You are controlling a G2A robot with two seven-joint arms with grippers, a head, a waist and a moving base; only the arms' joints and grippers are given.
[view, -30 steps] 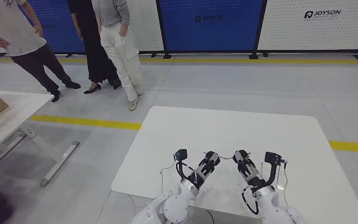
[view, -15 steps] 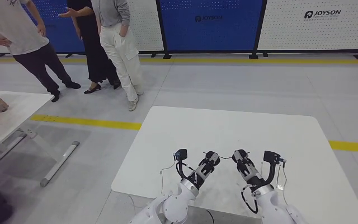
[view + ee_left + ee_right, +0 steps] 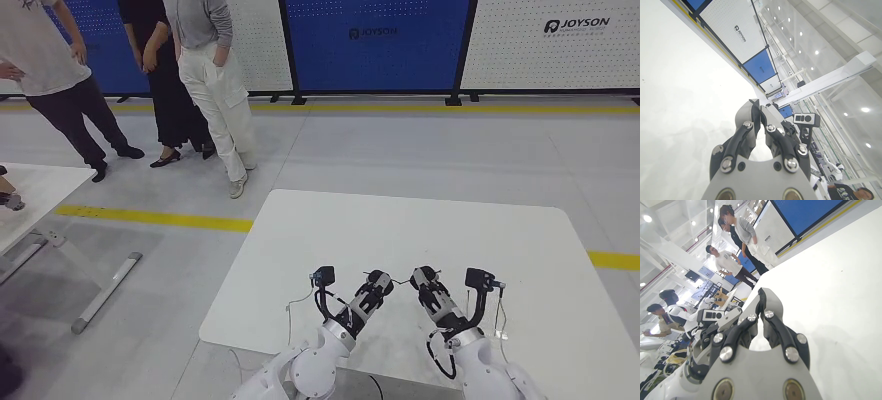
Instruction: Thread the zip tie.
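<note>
The left gripper (image 3: pixel 382 281) is held level well above the table (image 3: pixel 430 225) near its front edge, jaws pressed together on one end of the zip tie (image 3: pixel 400 282). The tie shows as a thin dark line bridging across to the right gripper (image 3: pixel 417 276), which is likewise clamped on the other end. The tips face each other, close together. Threading seems to be the step in hand. I judge it calls for one end held steady, the tail lined up square with the head's slot, then fed slowly without twisting or slackening either grip.

The zip tie (image 3: pixel 402 282) is black, the table (image 3: pixel 400 225) white.
</note>
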